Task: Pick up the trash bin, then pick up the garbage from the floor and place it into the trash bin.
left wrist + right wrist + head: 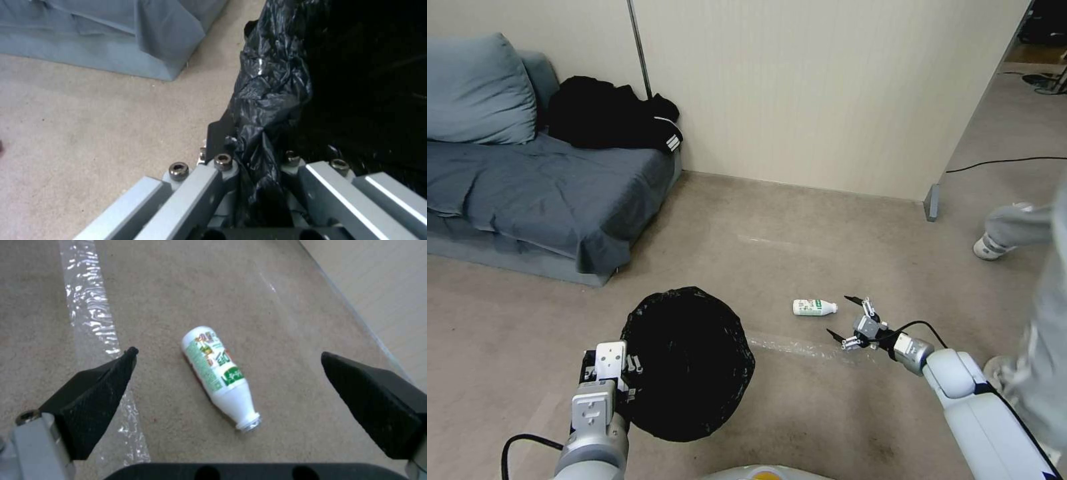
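Observation:
The trash bin (pixel 687 363), its mouth lined with a glossy black bag, is at the lower middle of the head view. My left gripper (pixel 629 377) is shut on its near-left rim; the left wrist view shows the crumpled black liner (pixel 271 100) clamped at my left gripper (pixel 256 166). The garbage in view is a white bottle with a green label (pixel 814 307), lying on its side on the floor. My right gripper (pixel 838 315) hovers just right of it, open. In the right wrist view the bottle (pixel 218 373) lies on the carpet between and beyond the spread black fingertips (pixel 102 386).
A grey sofa (pixel 527 187) with dark clothing (pixel 607 120) stands at the back left. A beige wall (pixel 827 87) runs behind. A strip of clear tape (pixel 800 347) lies on the carpet near the bottle. A black cable (pixel 1000 162) crosses the far right floor.

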Robot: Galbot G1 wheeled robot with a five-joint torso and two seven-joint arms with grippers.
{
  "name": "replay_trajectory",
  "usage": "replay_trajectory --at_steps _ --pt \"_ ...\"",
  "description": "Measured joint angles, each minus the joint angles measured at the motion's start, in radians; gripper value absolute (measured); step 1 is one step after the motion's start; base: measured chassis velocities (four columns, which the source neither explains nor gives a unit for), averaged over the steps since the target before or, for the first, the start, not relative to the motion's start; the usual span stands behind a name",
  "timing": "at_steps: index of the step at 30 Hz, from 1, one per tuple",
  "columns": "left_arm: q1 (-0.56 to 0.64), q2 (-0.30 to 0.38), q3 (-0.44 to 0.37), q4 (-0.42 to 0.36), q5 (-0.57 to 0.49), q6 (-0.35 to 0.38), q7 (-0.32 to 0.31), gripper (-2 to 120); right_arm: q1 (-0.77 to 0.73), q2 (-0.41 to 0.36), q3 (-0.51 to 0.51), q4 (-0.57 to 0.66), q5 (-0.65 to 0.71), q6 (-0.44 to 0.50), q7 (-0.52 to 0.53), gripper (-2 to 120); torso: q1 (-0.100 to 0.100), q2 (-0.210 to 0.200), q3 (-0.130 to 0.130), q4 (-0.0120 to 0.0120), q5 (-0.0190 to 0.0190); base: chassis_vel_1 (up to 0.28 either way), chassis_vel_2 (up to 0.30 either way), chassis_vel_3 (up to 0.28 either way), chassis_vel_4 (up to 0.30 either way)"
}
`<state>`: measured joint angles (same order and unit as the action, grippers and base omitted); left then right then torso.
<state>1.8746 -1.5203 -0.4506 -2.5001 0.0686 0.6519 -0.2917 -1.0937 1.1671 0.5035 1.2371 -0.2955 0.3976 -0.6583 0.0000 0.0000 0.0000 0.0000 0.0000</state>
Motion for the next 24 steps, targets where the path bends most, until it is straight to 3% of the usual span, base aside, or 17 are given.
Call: replay_trajectory --at_steps 24 --pt "0.013 -0.002 -0.005 0.000 0.007 -0.002 -0.002 1 0.157 0.102 -0.069 -0.294 -0.051 0.080 0.026 100 0.000 0.000 0.000 0.0000 -0.0001 0.000 0.000 0.000 0.000"
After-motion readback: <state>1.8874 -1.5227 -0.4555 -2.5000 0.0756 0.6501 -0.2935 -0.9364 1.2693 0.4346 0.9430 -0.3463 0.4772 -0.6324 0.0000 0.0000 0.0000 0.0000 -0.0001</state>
